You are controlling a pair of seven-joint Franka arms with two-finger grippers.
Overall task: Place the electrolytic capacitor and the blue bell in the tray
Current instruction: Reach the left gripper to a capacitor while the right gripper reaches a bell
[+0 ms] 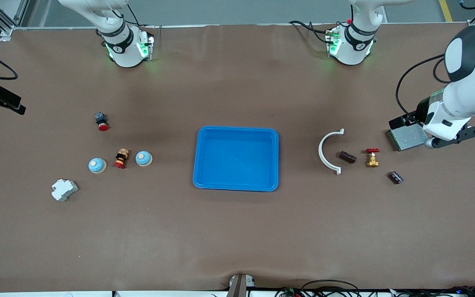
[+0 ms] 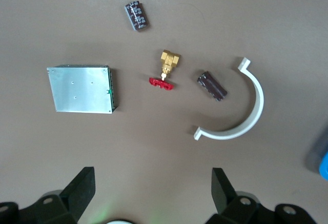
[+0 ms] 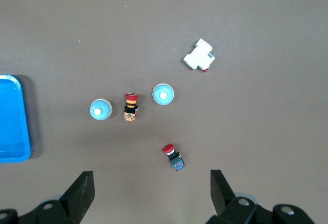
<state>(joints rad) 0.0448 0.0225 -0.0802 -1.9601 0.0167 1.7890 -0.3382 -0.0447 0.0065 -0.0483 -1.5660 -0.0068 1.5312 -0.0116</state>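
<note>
No brand, label or writing can be read on anything here.

Nearest the front camera, toward the right arm's end of the brown table (image 1: pixel 237 231), lies a white angular plastic block (image 1: pixel 64 189). At the left arm's end sits a small dark ribbed component (image 1: pixel 395 177). In the middle rests the shallow bright blue rectangular plastic tray (image 1: pixel 236 185) with rounded corners and a raised rim, nothing inside it.

A little farther, toward the right arm's end, two round light-blue domed bells (image 1: pixel 97 165) and (image 1: pixel 143 158) flank a small red-and-orange push-button switch (image 1: pixel 121 159); the second bell is closer to the tray. Toward the left arm's end, a white curved plastic half-ring clamp (image 1: pixel 328 151) arcs beside a dark brown cylindrical electrolytic capacitor (image 1: pixel 347 156), lying on its side just next to it. Near that is a brass valve with a red handle (image 1: pixel 372 157).

Farther still lie a flat grey metal box (image 1: pixel 406 136) and a red-capped black push button (image 1: pixel 101 121).

The left pincer (image 2: pixel 152 190) hangs above the table near the metal box, its black fingers (image 2: pixel 82 188) spread wide and holding nothing. The right pincer (image 3: pixel 151 193) hangs above the bells' end of the table, fingers likewise wide and empty.
</note>
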